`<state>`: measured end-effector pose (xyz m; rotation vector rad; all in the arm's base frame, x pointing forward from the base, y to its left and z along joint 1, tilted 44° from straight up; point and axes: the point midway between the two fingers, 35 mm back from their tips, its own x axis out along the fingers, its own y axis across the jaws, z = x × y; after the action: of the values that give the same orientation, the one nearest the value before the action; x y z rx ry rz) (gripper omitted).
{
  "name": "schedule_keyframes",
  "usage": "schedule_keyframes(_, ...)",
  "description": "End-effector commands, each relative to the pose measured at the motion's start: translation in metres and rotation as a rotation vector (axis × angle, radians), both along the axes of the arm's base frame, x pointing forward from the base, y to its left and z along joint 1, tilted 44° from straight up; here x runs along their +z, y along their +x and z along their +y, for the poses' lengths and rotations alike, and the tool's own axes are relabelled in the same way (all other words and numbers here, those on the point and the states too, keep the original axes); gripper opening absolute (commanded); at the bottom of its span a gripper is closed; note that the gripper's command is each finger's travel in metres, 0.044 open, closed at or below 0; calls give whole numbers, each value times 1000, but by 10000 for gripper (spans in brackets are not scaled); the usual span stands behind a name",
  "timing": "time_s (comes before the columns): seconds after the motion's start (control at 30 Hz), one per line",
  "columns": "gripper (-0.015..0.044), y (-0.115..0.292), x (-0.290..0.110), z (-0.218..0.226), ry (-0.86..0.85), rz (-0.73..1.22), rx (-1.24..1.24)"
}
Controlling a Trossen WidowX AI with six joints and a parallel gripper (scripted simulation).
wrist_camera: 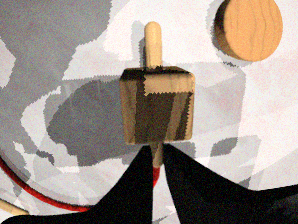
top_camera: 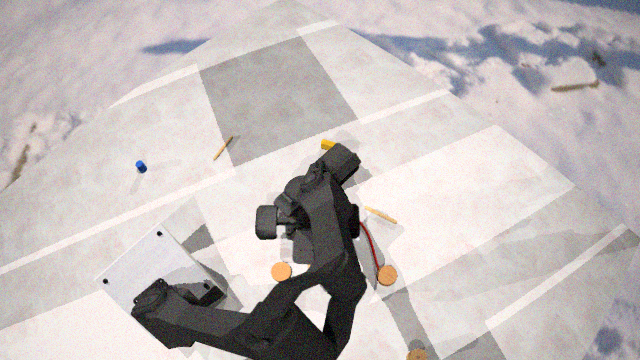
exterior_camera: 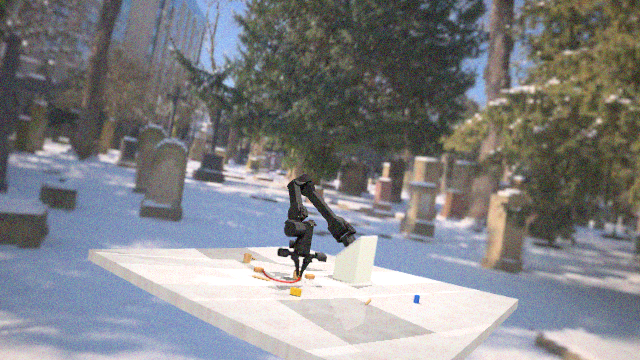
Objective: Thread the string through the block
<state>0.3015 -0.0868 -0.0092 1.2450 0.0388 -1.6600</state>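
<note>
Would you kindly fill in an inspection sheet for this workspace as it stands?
Surface: pale table with grey patches.
Job's things: stick passes through wooden block, tip out the far side; red string runs to round button.
Clutter: loose sticks, blue cylinder, yellow piece, spare discs.
Hand: shut on the stick.
Cables: nothing seen.
Surroundings: snowy graveyard, trees.

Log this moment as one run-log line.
phase: threading | jaws: shut on stick | stick: through block, tip out far side | red string: trailing
</note>
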Motion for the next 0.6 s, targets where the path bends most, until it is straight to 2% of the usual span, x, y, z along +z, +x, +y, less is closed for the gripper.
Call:
schedule_keyframes(0.0, 0, -4, 2, -3, -5, 3, -1)
schedule_keyframes(0.07, 0, -4, 2, -3, -5, 3, -1)
schedule_keyframes(0.23, 125, -1, 1, -1, 0, -1, -1)
schedule_keyframes(0.37, 125, 0, 7, 6, 2, -1, -1)
schedule_keyframes(0.5, 125, -3, 50, 48, 4, -1, -1)
schedule_keyframes(0.57, 125, -4, 58, 55, 3, -1, -2)
